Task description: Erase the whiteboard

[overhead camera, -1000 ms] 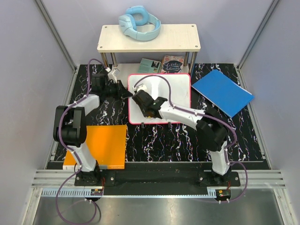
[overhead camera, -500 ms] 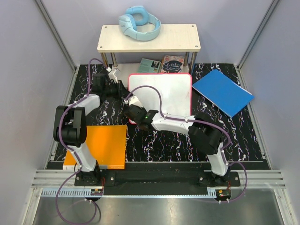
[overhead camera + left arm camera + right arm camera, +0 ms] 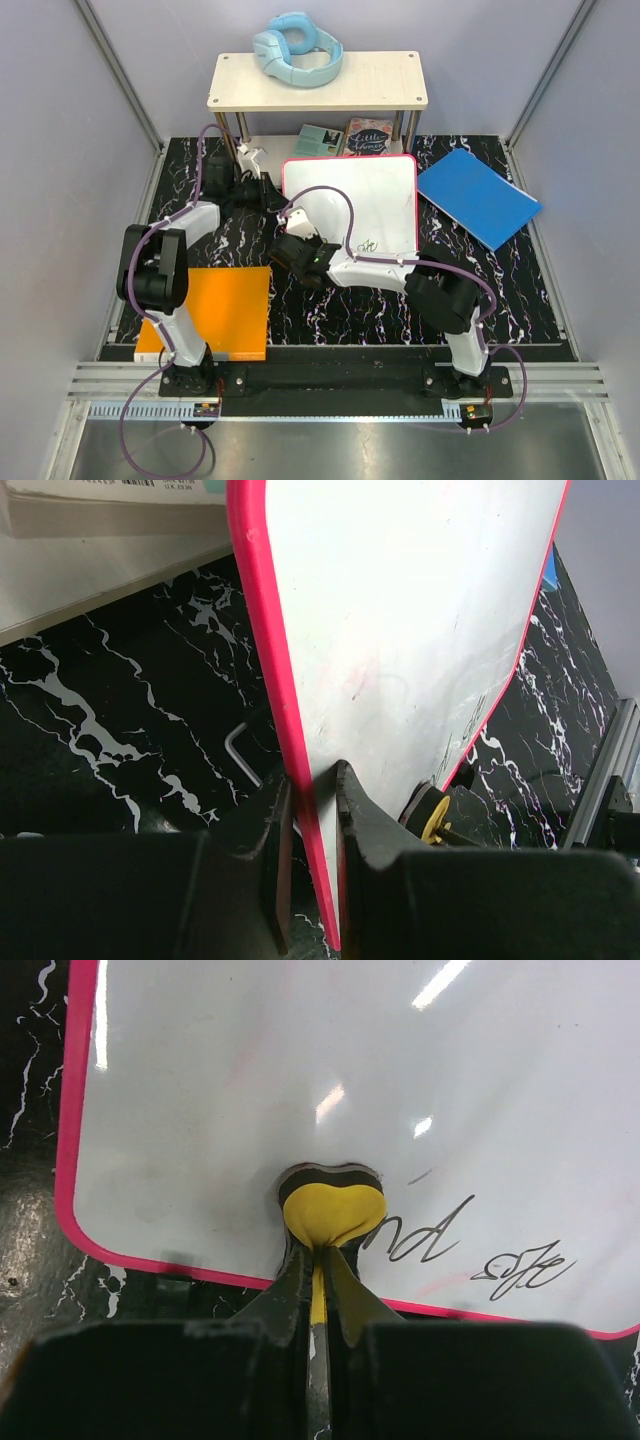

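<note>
Whiteboard [image 3: 370,195] tilted up off the table [image 3: 330,310]. My left gripper [image 3: 312,820] is clamped on its left rim. My right gripper [image 3: 318,1285] pinches a yellow eraser [image 3: 330,1210] against its near-left corner. Handwriting [image 3: 430,1235] lies rightward along the near edge; right arm nearer.

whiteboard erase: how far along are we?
Done: most of the whiteboard looks clean, with only faint smudges. In hand: the left fingers clamp its pink rim, and the right fingers pinch a yellow eraser pressed on the board. Left: two dark handwritten marks beside the eraser, near the board's edge.
</note>
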`<action>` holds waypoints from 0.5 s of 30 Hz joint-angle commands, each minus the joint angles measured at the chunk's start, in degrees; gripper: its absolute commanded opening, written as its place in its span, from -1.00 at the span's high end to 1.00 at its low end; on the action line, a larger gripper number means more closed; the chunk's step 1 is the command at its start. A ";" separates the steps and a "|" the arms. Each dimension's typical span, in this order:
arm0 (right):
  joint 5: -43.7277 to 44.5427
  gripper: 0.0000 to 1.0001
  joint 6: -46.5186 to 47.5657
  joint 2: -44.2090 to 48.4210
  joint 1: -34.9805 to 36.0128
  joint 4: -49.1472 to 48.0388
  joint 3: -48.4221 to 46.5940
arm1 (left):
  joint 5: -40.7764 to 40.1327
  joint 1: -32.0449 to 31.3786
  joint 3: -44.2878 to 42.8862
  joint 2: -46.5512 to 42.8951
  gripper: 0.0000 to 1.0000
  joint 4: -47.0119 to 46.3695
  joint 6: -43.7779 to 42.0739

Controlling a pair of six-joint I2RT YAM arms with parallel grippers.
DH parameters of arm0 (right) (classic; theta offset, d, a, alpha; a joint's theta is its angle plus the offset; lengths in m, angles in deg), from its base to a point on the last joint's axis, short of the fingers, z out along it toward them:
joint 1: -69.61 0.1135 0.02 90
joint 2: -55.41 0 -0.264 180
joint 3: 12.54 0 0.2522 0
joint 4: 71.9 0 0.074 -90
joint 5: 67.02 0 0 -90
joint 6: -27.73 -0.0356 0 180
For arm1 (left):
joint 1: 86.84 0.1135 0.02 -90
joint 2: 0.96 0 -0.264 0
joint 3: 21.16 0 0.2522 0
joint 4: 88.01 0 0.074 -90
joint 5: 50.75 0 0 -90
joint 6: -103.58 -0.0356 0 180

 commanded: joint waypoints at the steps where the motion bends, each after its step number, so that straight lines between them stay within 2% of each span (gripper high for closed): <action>1: 5.18 1.00 -2.06 2.07 -2.35 0.32 0.71 | -2.89 -0.01 0.11 0.03 1.00 1.94 -4.99; 4: 3.07 1.00 -0.57 -0.38 -2.35 0.32 -1.22 | -2.37 -0.01 0.37 -0.32 0.96 1.42 -4.55; 5: 1.33 1.00 0.40 -1.01 -2.35 0.32 -1.75 | -2.19 -0.09 0.63 -0.32 0.75 0.89 -4.46; 7: 0.08 1.00 1.19 -2.50 -2.35 0.58 -3.24 | -1.49 -0.09 0.81 -0.50 0.56 0.28 -3.94; 8: -1.23 1.00 1.28 -2.68 -2.35 0.50 -3.51 | -0.88 -0.09 0.98 -0.50 0.36 -0.69 -3.50; 9: -1.50 1.00 1.37 -2.77 -2.35 0.49 -3.69 | -0.26 -0.18 0.90 -0.41 0.29 -1.04 -3.32; 11: -2.46 1.00 1.90 -3.03 -2.35 0.49 -4.13 | 1.49 -0.09 0.72 0.38 0.21 -2.27 -2.01; 15: -3.70 1.00 3.04 -3.21 -2.34 -0.47 -4.30 | 4.31 -0.27 0.37 1.78 0.19 -4.73 0.10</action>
